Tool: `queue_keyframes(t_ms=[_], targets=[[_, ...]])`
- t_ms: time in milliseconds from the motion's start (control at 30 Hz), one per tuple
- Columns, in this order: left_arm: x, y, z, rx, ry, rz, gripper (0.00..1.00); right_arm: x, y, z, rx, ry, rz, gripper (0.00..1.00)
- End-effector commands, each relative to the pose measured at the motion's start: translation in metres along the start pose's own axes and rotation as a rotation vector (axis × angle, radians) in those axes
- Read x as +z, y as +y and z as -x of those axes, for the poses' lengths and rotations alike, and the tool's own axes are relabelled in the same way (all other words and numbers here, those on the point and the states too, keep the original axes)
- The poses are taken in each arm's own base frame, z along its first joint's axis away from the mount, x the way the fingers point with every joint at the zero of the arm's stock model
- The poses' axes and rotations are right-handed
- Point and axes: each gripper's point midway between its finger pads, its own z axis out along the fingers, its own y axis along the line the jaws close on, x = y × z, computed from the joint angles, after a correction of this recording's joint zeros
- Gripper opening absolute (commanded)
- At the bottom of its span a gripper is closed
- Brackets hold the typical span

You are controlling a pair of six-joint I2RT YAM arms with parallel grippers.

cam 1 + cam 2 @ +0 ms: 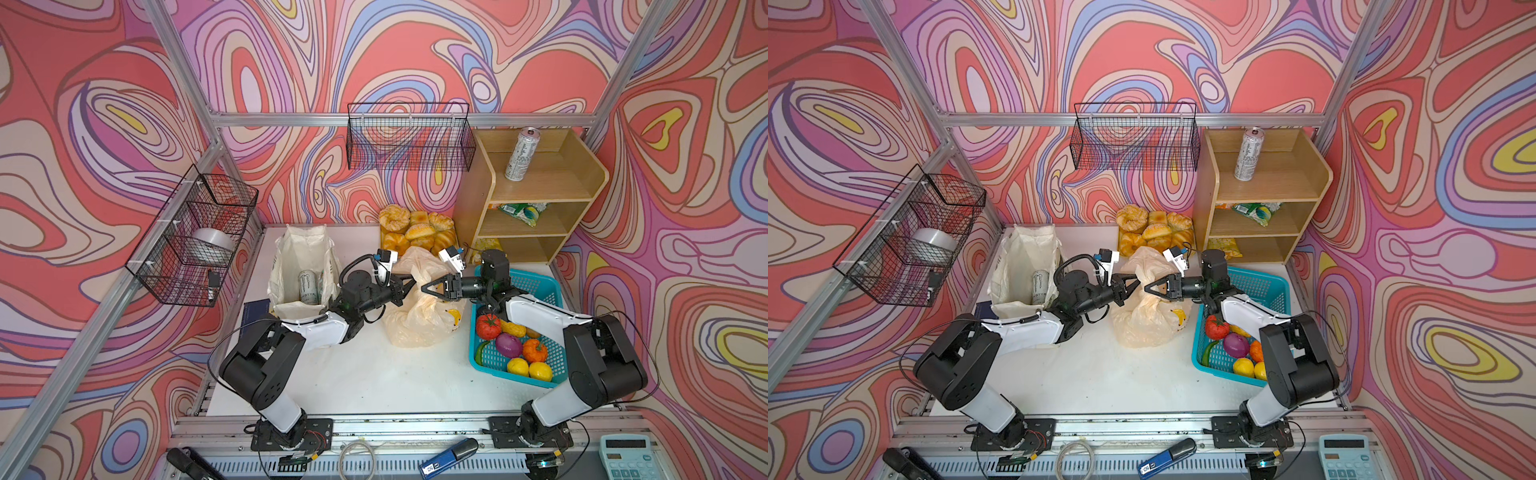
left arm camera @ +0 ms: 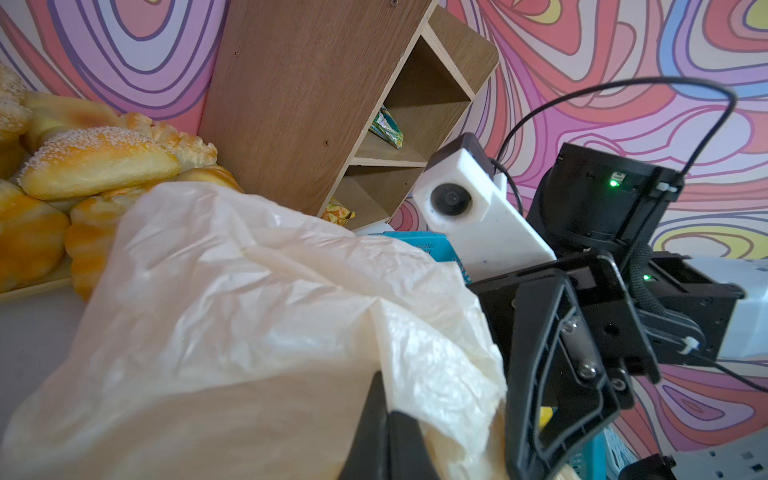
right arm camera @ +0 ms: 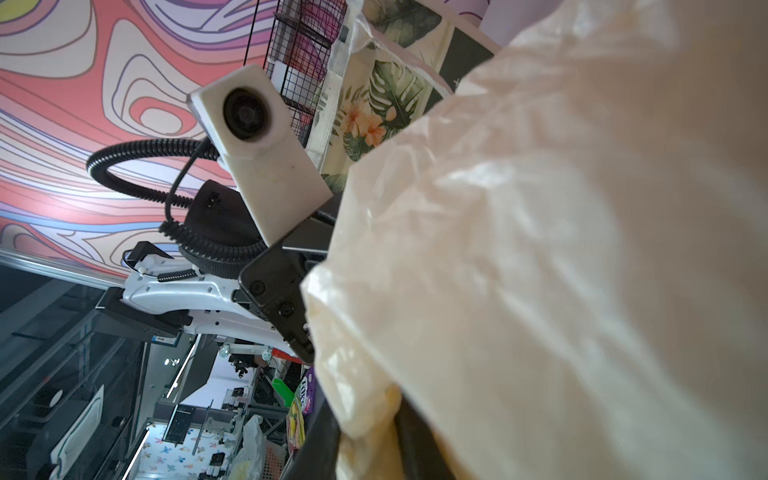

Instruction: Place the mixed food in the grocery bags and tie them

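Nearest, at 4 o'clock: lemons point(image 1: 517, 368) in basket point(image 1: 536, 286). Centre: plastic bag point(image 1: 419, 324), neck pinched in closed left gripper point(image 1: 411, 283); right gripper point(image 1: 424, 288) at neck, jaw gap unclear. At 10 o'clock: tote point(image 1: 291, 257) holding can point(image 1: 309, 286). Farthest, at 1 o'clock: second can point(image 1: 521, 153) on shelf point(image 1: 582, 166).

walls point(image 1: 415, 50): pink swirl pattern | table point(image 1: 374, 374): white | shelf unit point(image 1: 471, 208): wooden, back right | wire baskets point(image 1: 409, 104): black, wall-hung

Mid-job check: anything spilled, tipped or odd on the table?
Nothing stands out. The thin cream plastic bag with banana prints stands upright, its crumpled neck bunched between the left claw and right claw. The off-white cloth tote stands open with a silver drink can inside, and the produce sits inside the teal plastic mesh basket.
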Motion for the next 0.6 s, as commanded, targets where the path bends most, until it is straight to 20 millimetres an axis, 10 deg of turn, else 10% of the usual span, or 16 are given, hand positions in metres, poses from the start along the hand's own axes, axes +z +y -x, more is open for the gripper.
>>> queue_keyframes(t_ms=[0,133,467,567], targets=[[0.000,-0.013,0.033,0.022,-0.109,-0.033,0.00,-0.003,-0.001,-0.006,-0.005,-0.007,-0.019,0.21],[-0.001,-0.015,0.041,0.045,-0.113,-0.017,0.00,-0.003,-0.006,-0.011,0.007,-0.009,-0.025,0.01],[0.002,-0.011,0.053,0.072,-0.110,0.031,0.00,0.002,-0.005,-0.011,0.019,-0.017,-0.003,0.00],[-0.002,-0.005,0.040,0.043,-0.070,0.052,0.26,0.002,-0.006,-0.004,0.013,-0.046,-0.011,0.00]])
